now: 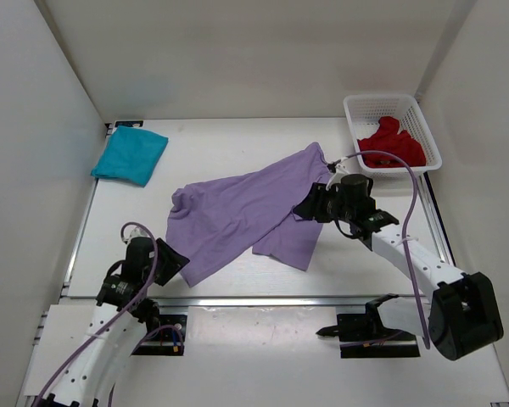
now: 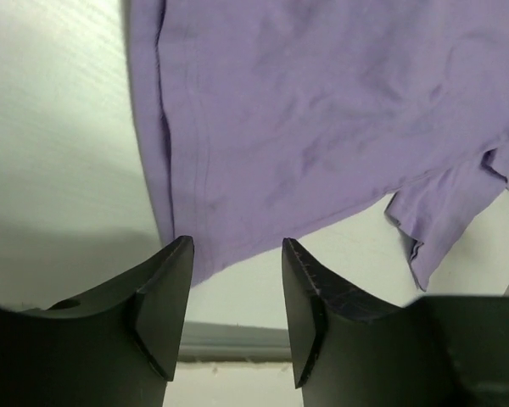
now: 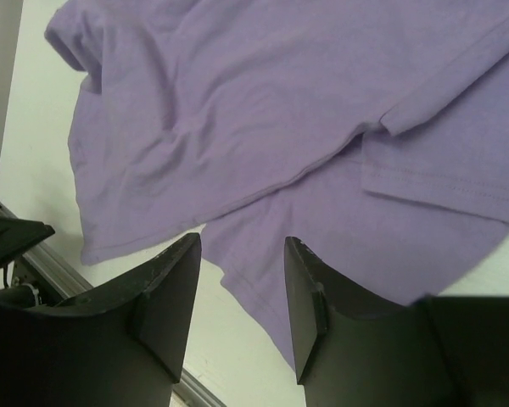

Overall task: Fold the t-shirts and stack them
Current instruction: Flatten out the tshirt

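Dark red t-shirt [image 1: 392, 146] inside white mesh basket [image 1: 373, 105]

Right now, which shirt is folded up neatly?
The teal t-shirt, at the far left. The purple t-shirt lies spread open, and the red t-shirt is crumpled in the basket.

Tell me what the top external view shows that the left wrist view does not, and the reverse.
Only the top external view: the folded teal cloth t-shirt and the dark red cloth t-shirt in the white plastic mesh basket. Only the left wrist view: that the left end effector is open and empty. Both: the light purple cloth t-shirt lying on the white table.
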Controlling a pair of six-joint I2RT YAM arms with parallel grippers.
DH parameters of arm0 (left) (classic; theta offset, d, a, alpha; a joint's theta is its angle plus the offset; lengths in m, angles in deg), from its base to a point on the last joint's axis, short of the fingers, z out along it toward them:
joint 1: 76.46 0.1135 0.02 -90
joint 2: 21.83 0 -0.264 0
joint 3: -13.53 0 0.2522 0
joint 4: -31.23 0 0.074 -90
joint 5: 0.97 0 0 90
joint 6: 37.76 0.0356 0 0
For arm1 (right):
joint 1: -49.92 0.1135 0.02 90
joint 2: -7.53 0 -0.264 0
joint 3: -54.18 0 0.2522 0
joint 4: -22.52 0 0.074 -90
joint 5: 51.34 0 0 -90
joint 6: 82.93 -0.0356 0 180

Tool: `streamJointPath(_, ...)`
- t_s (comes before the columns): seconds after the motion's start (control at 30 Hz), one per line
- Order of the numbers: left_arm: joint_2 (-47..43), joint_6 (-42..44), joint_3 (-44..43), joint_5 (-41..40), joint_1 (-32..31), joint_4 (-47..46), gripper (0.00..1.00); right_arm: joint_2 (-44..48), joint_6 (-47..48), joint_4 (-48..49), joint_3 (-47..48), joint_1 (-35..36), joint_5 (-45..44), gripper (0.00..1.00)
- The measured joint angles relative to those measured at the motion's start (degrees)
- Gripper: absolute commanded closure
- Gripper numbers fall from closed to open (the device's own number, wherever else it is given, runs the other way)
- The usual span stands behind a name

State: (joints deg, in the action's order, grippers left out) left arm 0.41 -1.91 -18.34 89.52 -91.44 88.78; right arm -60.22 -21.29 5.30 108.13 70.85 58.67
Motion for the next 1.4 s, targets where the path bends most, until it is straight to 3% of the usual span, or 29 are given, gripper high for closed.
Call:
streamJointPath(0.3,3.2,-4.5,-1.5,2.9,0.1,8.3,0.41,4.4,0.1,0.6,-5.3,1.7,2.1,0.56)
streamJointPath(0.57,5.8,-14.4,2.2,1.6,-13.5,6.5,0.42,4.6,0.1,3.1,-6.0,2.2,4.1,0.56)
streamJointPath(0.67,6.5,-17.3,3.2,1.9,-15.6,5.1,0.45,4.6,0.1,3.8,-6.1,2.3,4.6,0.56)
streamJointPath(0.93,3.7,-18.9,4.8,4.9,-10.8,5.5,0.51,4.6,0.1,4.9,-6.5,2.3,6.1,0.56)
streamJointPath(1.13,-1.3,-20.3,9.5,3.7,-3.0,-3.6,0.52,4.6,0.0,6.4,-7.2,2.8,7.3,0.56)
streamJointPath(1.4,-1.6,-17.8,9.7,3.4,1.6,-4.2,0.56,4.6,0.0,7.0,-7.2,3.1,7.8,0.55)
